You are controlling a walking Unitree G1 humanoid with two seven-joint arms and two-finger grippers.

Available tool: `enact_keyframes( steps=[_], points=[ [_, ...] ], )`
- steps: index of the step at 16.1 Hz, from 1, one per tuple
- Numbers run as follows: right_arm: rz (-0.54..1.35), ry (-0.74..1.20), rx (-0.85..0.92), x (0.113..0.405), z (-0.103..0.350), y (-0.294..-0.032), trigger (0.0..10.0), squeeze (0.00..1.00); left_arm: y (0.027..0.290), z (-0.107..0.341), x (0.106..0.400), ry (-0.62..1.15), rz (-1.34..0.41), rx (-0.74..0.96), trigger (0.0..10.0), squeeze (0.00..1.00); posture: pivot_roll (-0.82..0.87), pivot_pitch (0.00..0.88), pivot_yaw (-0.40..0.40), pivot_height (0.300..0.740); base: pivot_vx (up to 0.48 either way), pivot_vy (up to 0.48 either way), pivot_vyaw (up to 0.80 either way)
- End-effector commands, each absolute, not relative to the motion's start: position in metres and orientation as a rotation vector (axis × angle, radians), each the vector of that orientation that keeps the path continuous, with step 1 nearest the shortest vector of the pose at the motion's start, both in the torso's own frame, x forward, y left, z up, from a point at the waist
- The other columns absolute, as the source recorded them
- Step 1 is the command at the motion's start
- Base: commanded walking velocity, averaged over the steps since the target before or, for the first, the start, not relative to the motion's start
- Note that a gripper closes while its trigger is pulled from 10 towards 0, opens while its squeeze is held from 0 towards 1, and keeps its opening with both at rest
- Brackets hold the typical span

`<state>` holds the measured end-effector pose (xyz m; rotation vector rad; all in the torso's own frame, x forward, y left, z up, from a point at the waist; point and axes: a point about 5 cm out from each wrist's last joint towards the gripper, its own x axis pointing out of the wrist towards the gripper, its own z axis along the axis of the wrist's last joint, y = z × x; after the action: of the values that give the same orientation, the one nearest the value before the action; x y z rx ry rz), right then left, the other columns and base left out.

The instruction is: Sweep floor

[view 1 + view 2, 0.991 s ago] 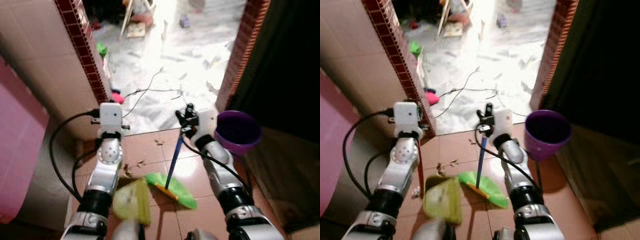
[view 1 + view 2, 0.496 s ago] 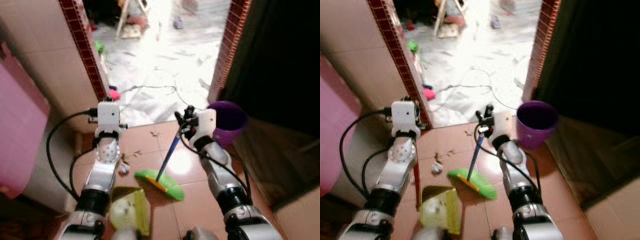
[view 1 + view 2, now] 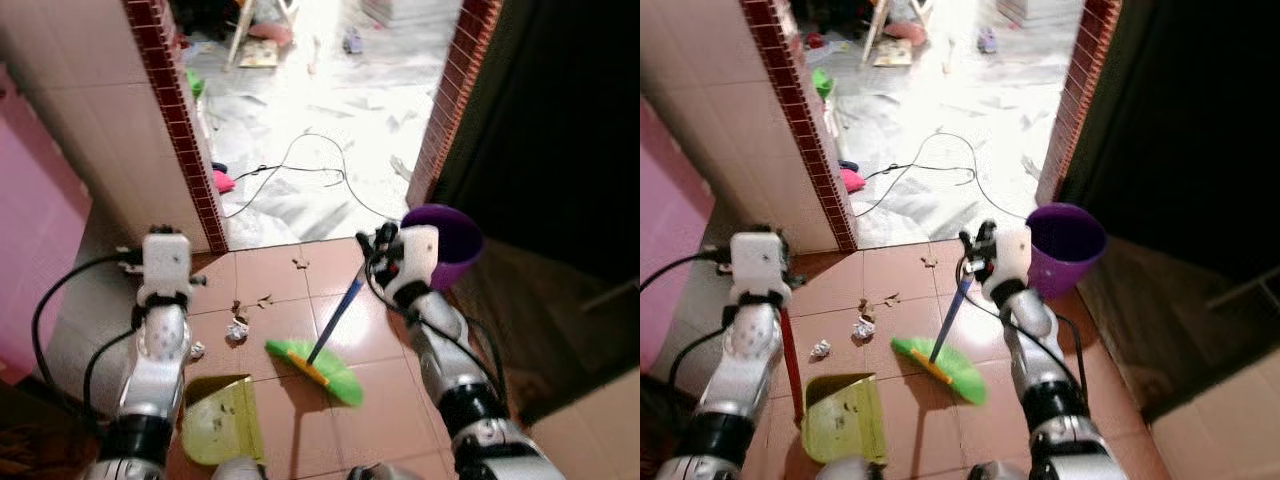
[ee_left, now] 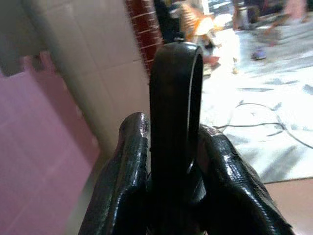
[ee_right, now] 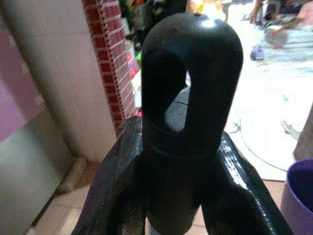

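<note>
I see the green-bristled broom with a blue handle (image 3: 940,352) leaning on the terracotta tile floor (image 3: 985,415), its handle slanting up toward the purple side of the doorway and its flat green head (image 3: 938,369) resting on the tiles, with an orange band where the bristles meet the stick. Beside it, to my left, lies the yellow-green plastic dustpan (image 3: 843,419), mouth toward the broom, with dark specks of dirt inside; its red upright handle (image 3: 791,362) rises from its left edge. Beyond the pan sit two crumpled white paper scraps (image 3: 863,329) (the smaller one nearer the wall) and some brown leaf bits (image 3: 884,299).
</note>
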<state>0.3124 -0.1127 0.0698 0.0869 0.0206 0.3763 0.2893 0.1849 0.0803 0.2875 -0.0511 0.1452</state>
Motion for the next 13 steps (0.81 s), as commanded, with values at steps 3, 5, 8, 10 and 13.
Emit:
enact_keyframes(
  steps=[3,5,8,10,13],
  points=[
    [0.382,0.069,0.052,0.308,0.06,-0.118,10.0,0.0,0.165,0.085,0.289,-0.106,-0.079,0.346,10.0,0.0,-0.01,0.0,-0.01,0.74,0.0,0.0,0.0],
    [0.363,0.057,0.072,0.308,0.062,-0.118,10.0,0.0,0.155,0.085,0.288,-0.148,-0.089,0.329,10.0,0.0,-0.02,0.0,0.022,0.74,0.0,0.0,0.0],
    [0.368,0.056,0.073,0.31,0.063,-0.117,10.0,0.0,0.156,0.079,0.28,-0.142,0.065,0.352,10.0,0.0,0.01,0.0,-0.017,0.74,0.0,0.0,0.0],
    [0.381,0.064,0.063,0.312,0.064,-0.117,10.0,0.0,0.177,0.082,0.276,-0.15,0.223,0.344,10.0,0.0,0.03,0.0,-0.051,0.74,0.0,0.0,0.0],
    [0.362,0.059,0.015,0.317,0.067,-0.125,10.0,0.0,0.206,0.094,0.276,-0.169,0.42,0.318,10.0,0.0,0.04,0.0,-0.077,0.74,0.0,0.0,0.0]
  ],
)
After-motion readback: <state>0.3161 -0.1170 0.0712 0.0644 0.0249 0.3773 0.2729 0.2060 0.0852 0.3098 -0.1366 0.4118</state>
